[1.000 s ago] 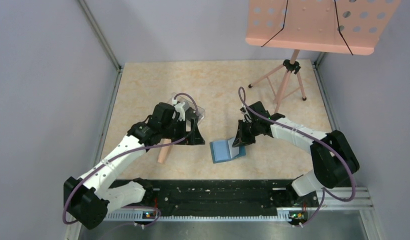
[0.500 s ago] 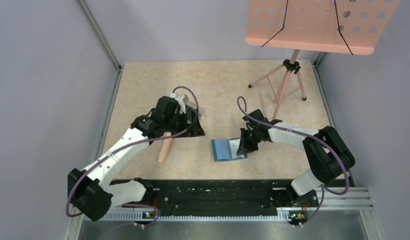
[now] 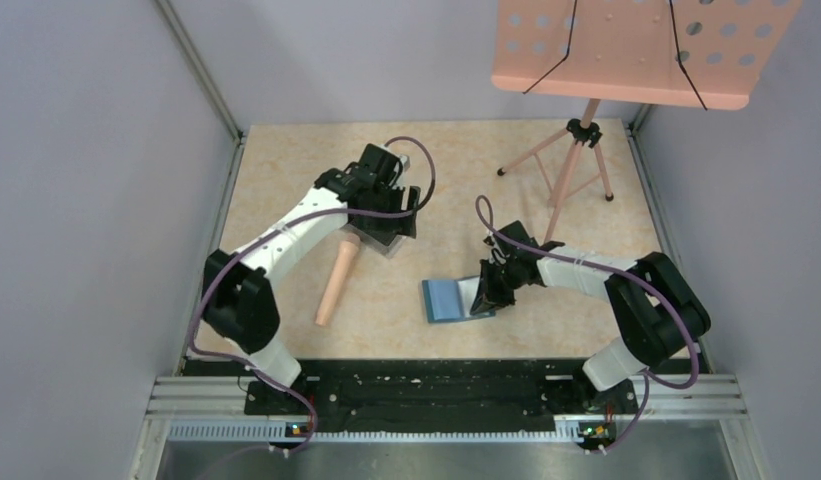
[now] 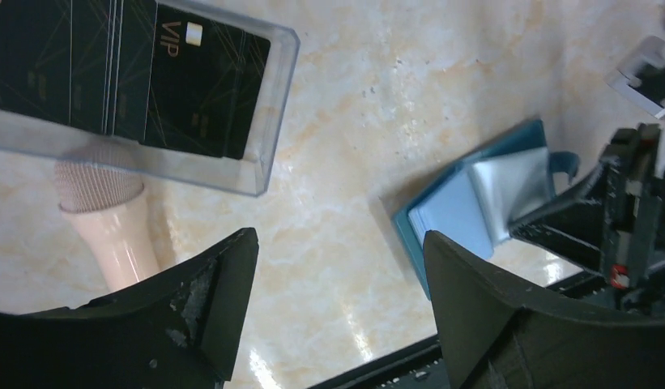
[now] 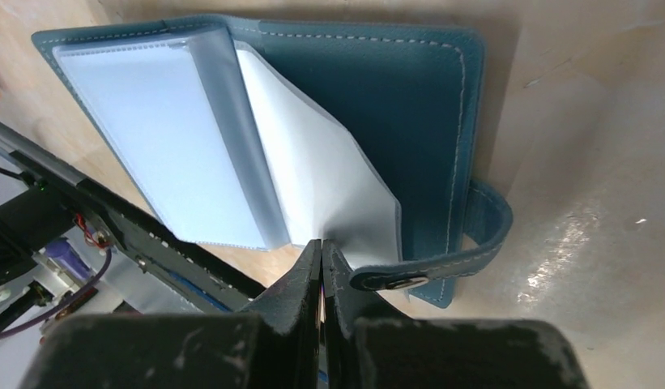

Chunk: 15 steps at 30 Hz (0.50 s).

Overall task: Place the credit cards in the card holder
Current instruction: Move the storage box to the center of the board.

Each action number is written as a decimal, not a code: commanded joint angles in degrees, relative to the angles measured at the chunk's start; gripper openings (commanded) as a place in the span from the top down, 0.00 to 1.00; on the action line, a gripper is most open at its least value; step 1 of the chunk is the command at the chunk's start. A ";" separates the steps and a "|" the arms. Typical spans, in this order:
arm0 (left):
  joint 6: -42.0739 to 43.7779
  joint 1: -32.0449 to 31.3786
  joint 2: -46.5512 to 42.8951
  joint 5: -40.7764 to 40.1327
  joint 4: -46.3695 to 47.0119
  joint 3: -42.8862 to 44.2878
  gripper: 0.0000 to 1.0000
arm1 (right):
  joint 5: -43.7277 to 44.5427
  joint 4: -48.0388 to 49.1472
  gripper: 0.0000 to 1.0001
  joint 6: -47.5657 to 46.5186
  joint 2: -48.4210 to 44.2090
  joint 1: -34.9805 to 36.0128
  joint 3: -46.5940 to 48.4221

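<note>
Teal leatherette, item one: card holder, lying open and flat close to the near edge of the table, a little right of its middle. The pale blue inner faces are up and the snap tab curls off its right side. Clear plastic sleeves sit inside, one leaf raised off the stack. Judged soft, floppy and light enough to slide on the smooth top, so it wants pinning at a cover edge while a card goes in. The sleeves look thin and slick, best taken at a free edge.

Item two: credit cards, black and glossy, one marked VIP. They lie overlapped flat in a clear plastic box toward the middle of the table, left of the card holder and well apart from it. Judged stiff, thin, light and slippery. Lying flat they offer little to grip, so an exposed short edge, or a tilt against the box wall, looks the likeliest purchase. None is in the holder yet.

Item three: left gripper, jaws spread wide with nothing between them, poised by the box.

Item four: right gripper, jaws pressed together at the holder's near right corner, apparently nipping the edge of the raised sleeve.

Item five: peach-coloured handle with a ribbed head, the head against the box.
</note>
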 commanded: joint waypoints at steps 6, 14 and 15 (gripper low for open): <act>8.72 1.00 13.64 -4.32 -6.21 9.92 0.26 | -7.11 -1.96 1.00 -3.34 2.85 0.02 5.33; 7.50 0.98 19.70 1.76 -6.66 11.57 0.48 | -9.90 -7.21 1.00 -6.98 4.43 -2.08 10.24; 6.69 1.01 20.40 2.94 -6.51 11.60 0.50 | -10.22 -7.44 1.00 -7.05 4.43 -2.22 10.53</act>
